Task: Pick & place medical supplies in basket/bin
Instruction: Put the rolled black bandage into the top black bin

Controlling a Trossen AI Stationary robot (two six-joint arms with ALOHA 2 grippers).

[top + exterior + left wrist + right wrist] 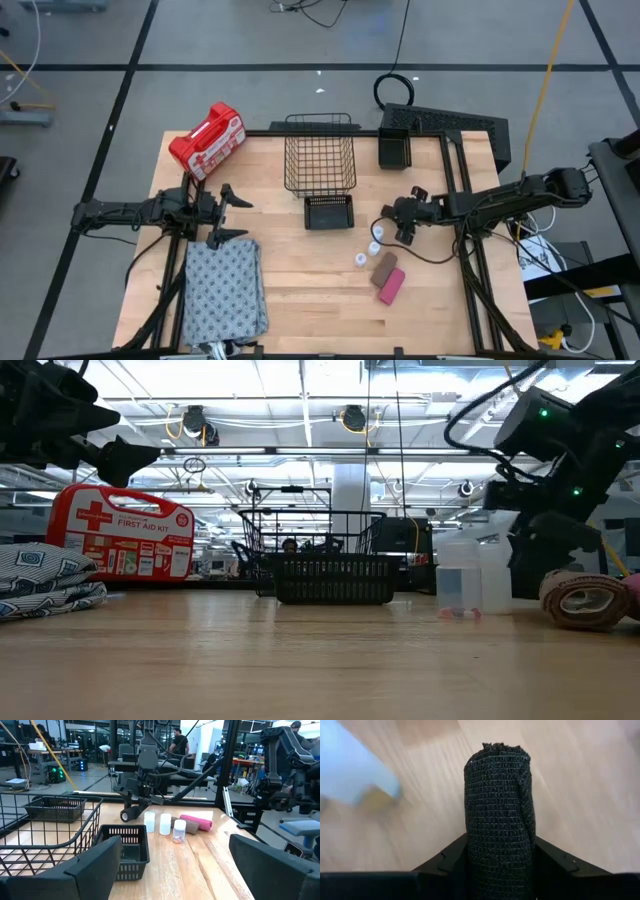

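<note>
the right gripper (500,865) sits low over the table (300,290) toward three o'clock of its middle, its two dark fingers (445,862) pressed against the sides of a black bandage roll (500,810) that stands up between them; in the high view that gripper (403,228) lies just at two o'clock of the supplies. nearest the front edge, at about seven o'clock on the table, the folded grey dotted cloth (224,290) lies flat, and the left gripper (228,213) hovers just past its far edge with its fingers spread wide and nothing between them. toward five o'clock, the pink block (391,286) lies beside the brown block (383,267), touching or nearly so, and the three white vials (359,260) stand in a short slanted line just beyond them, running up toward the right gripper, the last one close beside it. farther back, a small black bin (329,212) sits near the table's middle, with the black wire-mesh basket (320,152) right behind it at twelve o'clock, holding nothing that shows. a second small black bin (394,150) stands at one o'clock, and a red first aid kit (207,141) rests at the eleven o'clock corner.
</note>
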